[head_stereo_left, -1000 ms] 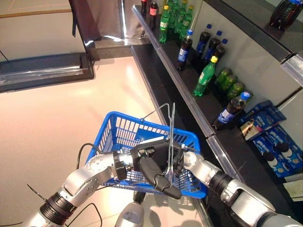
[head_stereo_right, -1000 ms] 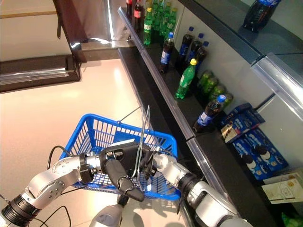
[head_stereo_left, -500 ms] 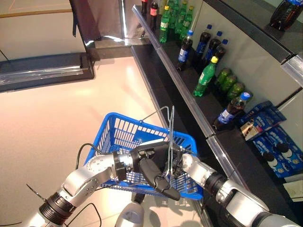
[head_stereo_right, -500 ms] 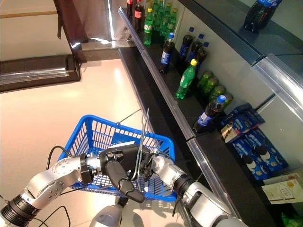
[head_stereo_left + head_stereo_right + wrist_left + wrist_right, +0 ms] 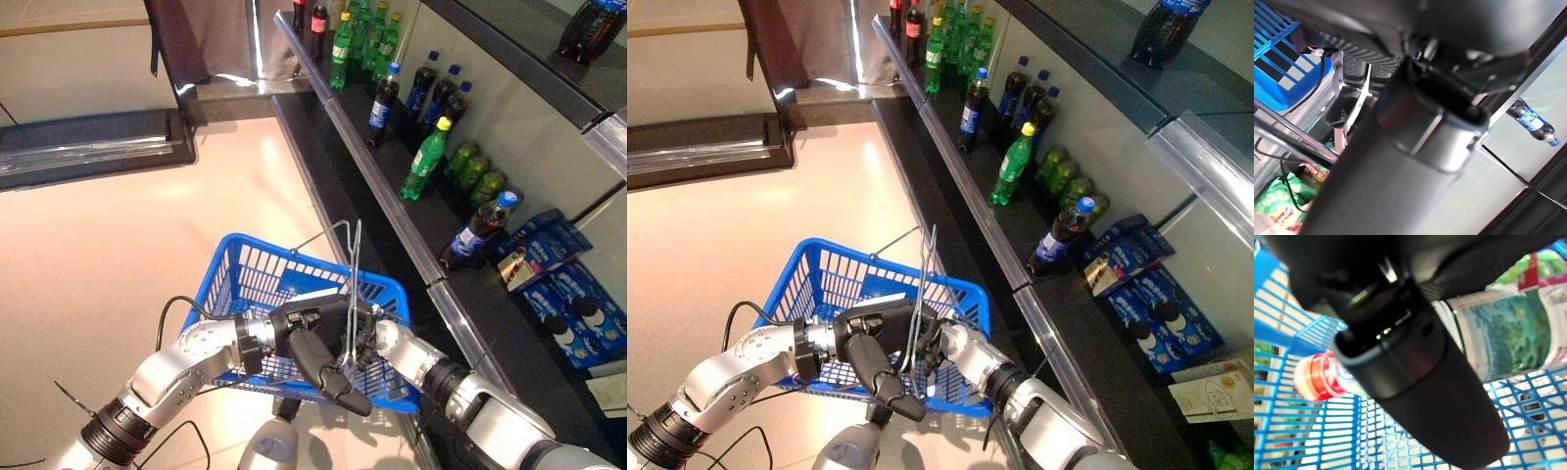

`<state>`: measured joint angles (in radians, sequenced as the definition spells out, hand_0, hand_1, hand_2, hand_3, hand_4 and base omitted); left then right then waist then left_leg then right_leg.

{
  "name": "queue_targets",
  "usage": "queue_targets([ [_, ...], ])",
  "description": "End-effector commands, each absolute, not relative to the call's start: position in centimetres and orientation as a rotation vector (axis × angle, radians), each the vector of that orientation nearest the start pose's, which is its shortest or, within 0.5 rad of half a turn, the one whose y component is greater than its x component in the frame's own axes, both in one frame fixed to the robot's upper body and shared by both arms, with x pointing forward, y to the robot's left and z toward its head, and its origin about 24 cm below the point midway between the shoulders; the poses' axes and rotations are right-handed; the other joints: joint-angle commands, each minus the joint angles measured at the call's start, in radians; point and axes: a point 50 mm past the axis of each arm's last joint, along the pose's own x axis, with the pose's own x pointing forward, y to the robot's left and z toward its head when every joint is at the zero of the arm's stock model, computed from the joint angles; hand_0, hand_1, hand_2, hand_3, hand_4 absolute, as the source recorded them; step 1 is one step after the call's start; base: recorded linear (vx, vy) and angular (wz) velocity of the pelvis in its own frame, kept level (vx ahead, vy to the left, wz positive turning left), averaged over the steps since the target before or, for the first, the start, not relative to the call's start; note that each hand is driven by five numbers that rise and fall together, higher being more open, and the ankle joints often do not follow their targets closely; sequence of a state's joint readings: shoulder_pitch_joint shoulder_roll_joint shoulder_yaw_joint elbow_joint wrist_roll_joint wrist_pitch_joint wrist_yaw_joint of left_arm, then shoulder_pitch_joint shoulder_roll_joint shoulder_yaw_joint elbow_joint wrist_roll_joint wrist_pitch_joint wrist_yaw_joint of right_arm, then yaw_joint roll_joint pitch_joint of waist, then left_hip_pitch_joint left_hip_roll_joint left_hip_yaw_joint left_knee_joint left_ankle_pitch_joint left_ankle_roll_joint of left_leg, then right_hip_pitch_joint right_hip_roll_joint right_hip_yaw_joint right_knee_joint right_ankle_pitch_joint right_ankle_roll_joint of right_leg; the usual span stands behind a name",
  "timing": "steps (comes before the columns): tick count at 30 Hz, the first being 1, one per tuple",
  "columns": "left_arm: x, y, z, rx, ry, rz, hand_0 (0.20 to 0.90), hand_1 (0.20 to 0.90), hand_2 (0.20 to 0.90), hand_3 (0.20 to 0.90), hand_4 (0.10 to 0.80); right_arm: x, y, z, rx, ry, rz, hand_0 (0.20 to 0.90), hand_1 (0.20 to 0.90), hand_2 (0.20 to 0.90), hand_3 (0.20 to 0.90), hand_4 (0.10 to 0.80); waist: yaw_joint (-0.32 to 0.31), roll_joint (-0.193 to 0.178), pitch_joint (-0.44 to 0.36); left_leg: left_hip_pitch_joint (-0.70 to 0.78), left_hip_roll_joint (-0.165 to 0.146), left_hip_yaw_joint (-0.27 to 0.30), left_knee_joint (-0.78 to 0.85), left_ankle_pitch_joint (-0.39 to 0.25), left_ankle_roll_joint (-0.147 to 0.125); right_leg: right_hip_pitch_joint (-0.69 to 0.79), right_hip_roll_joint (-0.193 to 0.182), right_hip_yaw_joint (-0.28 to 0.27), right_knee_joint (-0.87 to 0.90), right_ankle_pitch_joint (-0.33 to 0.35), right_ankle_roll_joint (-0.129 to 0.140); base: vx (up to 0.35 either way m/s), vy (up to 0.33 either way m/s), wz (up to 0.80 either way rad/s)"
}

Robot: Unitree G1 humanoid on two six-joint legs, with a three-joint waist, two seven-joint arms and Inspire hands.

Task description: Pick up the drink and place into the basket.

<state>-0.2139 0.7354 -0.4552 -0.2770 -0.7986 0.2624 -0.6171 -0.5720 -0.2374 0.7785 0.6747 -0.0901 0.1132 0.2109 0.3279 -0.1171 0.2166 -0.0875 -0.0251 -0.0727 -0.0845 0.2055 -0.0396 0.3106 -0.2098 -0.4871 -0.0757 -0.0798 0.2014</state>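
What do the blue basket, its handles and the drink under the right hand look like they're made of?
Basket: likely moulded plastic, glossy blue, open lattice walls. Handles: thin bare metal wire, silvery and shiny. Drink: seemingly a clear plastic bottle with a printed green label and red screw cap, lying under the right hand in the basket.

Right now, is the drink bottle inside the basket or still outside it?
Inside. The right wrist view shows the bottle, red cap included, under the right robot hand with the basket's blue mesh all around it.
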Motion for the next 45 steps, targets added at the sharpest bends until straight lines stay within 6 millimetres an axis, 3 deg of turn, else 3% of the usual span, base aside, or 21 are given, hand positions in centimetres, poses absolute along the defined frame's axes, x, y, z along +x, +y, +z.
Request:
queue_targets([
  [1, 20.0, 7.7, 23.6, -0.238, -0.800, -1.443, 0.300, 0.300, 0.300, 0.200, 0.100, 31.5, -5.3, 1.7, -0.663, 0.198, 0.708, 0.900, 0.900, 0.900, 0.900, 0.800, 0.025, 0.034, -0.209, 0.146, 0.067, 0.051, -0.003, -0.165, -0.022, -0.121, 0.003, 0.024, -0.005, 0.143, -0.051, 0.000, 0.000, 0.00],
  [7, 21.9, 10.3, 22.8, -0.264, -0.774, -1.238, 0.300, 0.300, 0.300, 0.200, 0.100, 31.0, -6.3, 3.3, -0.544, 0.107, 0.616, 0.900, 0.900, 0.900, 0.900, 0.800, 0.003, 0.038, -0.201, 0.150, 0.073, 0.070, -0.003, -0.166, -0.021, -0.128, 0.002, 0.034, -0.004, 0.144, -0.048, 0.000, 0.000, 0.00],
  [26, 24.5, 15.3, 18.3, -0.177, -0.585, -0.688, 0.300, 0.300, 0.300, 0.200, 0.100, 28.9, -10.5, 9.3, -0.329, -0.218, 0.421, 0.900, 0.900, 0.900, 0.900, 0.800, -0.084, 0.074, -0.172, 0.159, 0.095, 0.142, -0.003, -0.170, -0.022, -0.163, -0.007, 0.098, -0.012, 0.160, -0.037, -0.020, 0.000, -0.12],
  [32, 24.9, 16.3, 17.4, -0.181, -0.551, -0.602, 0.300, 0.300, 0.300, 0.200, 0.100, 28.6, -11.2, 10.6, -0.309, -0.275, 0.400, 0.900, 0.900, 0.900, 0.900, 0.800, -0.098, 0.078, -0.168, 0.163, 0.099, 0.153, -0.003, -0.173, -0.022, -0.168, -0.010, 0.106, -0.012, 0.161, -0.035, -0.015, -0.001, -0.05],
  [41, 25.2, 16.2, 17.4, -0.163, -0.549, -0.556, 0.300, 0.300, 0.300, 0.200, 0.100, 28.4, -11.7, 11.6, -0.303, -0.325, 0.381, 0.900, 0.900, 0.900, 0.900, 0.800, -0.111, 0.078, -0.167, 0.167, 0.102, 0.158, -0.003, -0.177, -0.023, -0.170, -0.012, 0.111, -0.012, 0.161, -0.033, 0.001, 0.000, -0.01],
  [45, 25.7, 17.0, 16.8, -0.165, -0.527, -0.445, 0.300, 0.300, 0.300, 0.200, 0.100, 28.0, -11.7, 11.7, -0.280, -0.339, 0.381, 0.900, 0.900, 0.900, 0.900, 0.800, -0.119, 0.078, -0.169, 0.168, 0.103, 0.159, -0.003, -0.178, -0.024, -0.172, -0.012, 0.117, -0.012, 0.161, -0.032, 0.003, -0.002, -0.05],
])
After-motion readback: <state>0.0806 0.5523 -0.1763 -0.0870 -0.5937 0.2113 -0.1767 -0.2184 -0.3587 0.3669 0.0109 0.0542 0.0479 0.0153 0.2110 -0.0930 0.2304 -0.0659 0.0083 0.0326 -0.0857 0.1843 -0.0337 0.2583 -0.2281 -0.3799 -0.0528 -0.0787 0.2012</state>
